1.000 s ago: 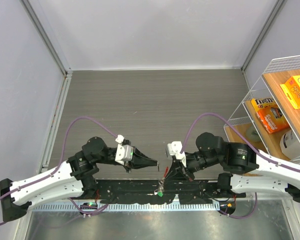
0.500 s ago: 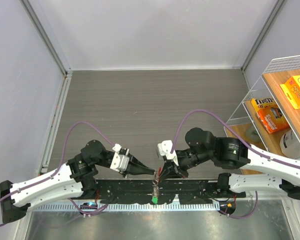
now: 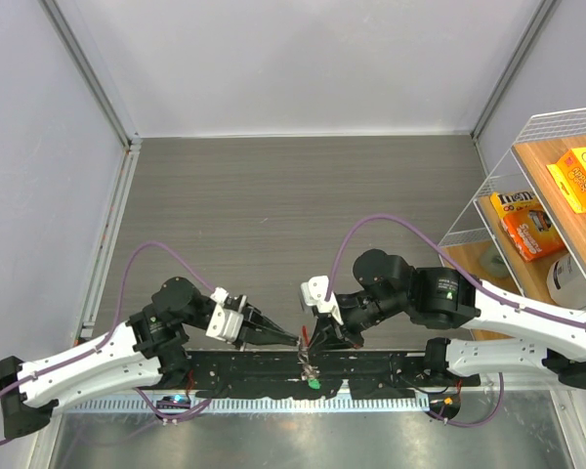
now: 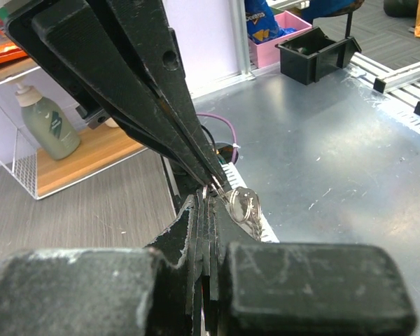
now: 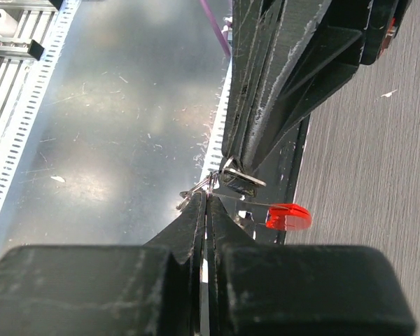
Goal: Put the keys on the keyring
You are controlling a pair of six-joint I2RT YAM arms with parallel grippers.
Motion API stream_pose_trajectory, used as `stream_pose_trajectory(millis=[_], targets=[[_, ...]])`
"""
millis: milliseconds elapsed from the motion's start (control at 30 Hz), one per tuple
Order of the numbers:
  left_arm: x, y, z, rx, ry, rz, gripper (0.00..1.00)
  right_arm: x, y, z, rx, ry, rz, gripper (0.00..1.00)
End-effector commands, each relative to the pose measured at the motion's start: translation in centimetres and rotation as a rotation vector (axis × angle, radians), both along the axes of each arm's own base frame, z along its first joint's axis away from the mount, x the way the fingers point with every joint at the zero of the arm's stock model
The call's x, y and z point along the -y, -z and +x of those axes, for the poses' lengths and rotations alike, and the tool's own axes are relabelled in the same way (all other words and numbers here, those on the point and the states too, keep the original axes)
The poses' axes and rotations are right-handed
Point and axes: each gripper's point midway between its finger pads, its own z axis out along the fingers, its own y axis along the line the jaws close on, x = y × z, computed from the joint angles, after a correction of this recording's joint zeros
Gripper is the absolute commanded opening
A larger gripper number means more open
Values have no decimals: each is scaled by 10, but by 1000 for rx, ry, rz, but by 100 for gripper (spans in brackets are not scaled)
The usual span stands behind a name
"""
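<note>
Mid-threading I reckon: left gripper (image 3: 297, 339) and right gripper (image 3: 312, 344) both pinched shut tip-to-tip on the keyring (image 5: 238, 179), keys (image 3: 311, 371) dangling underneath (red key (image 5: 288, 215) sticking out on the far side), so next wants a tiny careful twist.

grey wood-grain table (image 3: 293, 195), pale walls (image 3: 303, 59), wire shelf (image 3: 540, 166) at right.

Left gripper (image 3: 295, 341) and right gripper (image 3: 313, 344): jaws pressed together, with the tips meeting almost point to point. Both arms reach inward, each extending outward behind its pincer.
</note>
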Motion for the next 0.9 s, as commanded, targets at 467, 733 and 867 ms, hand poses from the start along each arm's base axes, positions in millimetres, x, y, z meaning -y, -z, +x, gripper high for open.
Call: stream_pose_trajectory(millis=[467, 733, 867], targets=[[-2, -6, -12, 41, 74, -43, 0, -17, -37, -2, 22, -42, 122, 6], [-4, -5, -16, 48, 101, -43, 0, -16, -35, 5, 28, -9, 115, 6], [-4, -5, -17, 52, 109, -48, 0, -13, -38, 10, 33, 19, 127, 6]])
